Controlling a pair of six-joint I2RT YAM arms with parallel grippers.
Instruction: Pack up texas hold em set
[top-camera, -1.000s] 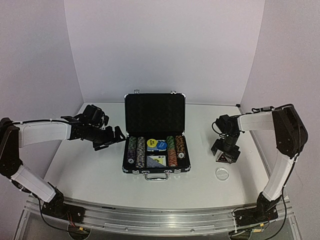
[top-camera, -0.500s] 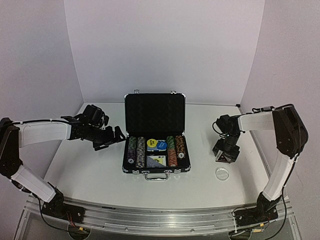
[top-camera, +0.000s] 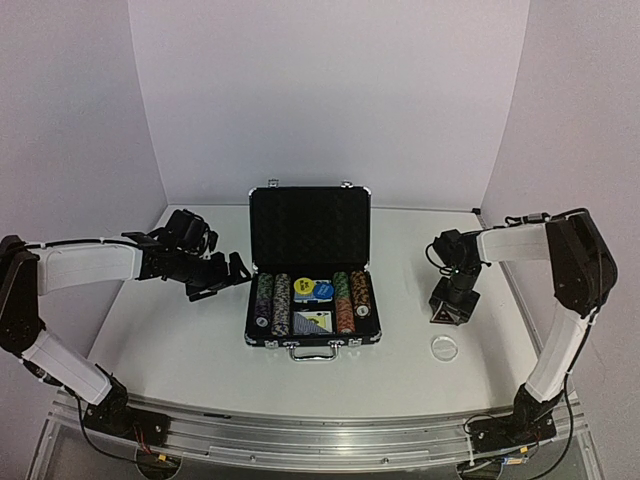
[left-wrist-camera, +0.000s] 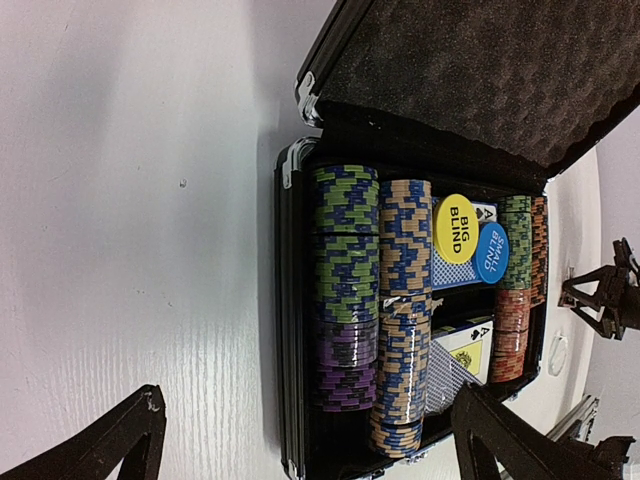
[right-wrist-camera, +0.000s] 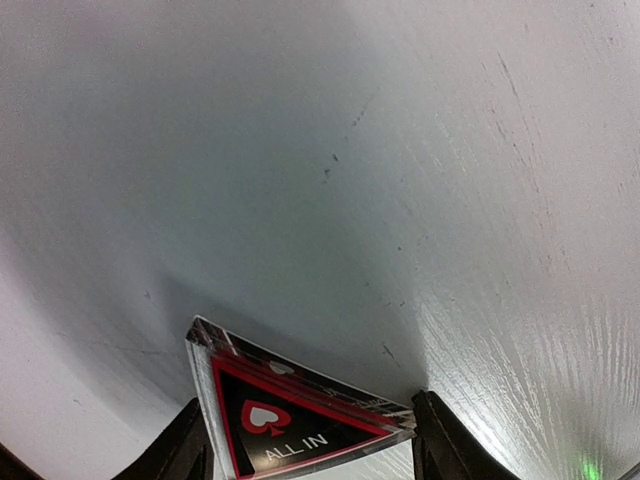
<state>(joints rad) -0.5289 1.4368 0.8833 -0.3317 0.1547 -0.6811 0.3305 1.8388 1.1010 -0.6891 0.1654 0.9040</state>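
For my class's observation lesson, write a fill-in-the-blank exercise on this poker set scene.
1. The yellow disc in the briefcase reads BIG ____.
2. The triangular button between the fingers of the right gripper reads ALL ____.
3. The briefcase is ____, not shut.
Missing words: BLIND; IN; open.

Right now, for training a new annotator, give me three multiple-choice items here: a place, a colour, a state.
1. Relative to the briefcase, the clear disc lies: A inside it; B on the table to its right; C on the table to its left.
2. The BIG BLIND disc is: A yellow; B blue; C red.
3. The briefcase lid is: A latched shut; B taken off; C raised open.
Key: 1 B, it sits on bare table right of the case; 2 A, its face shows yellow; 3 C, it stands upright, inside showing.
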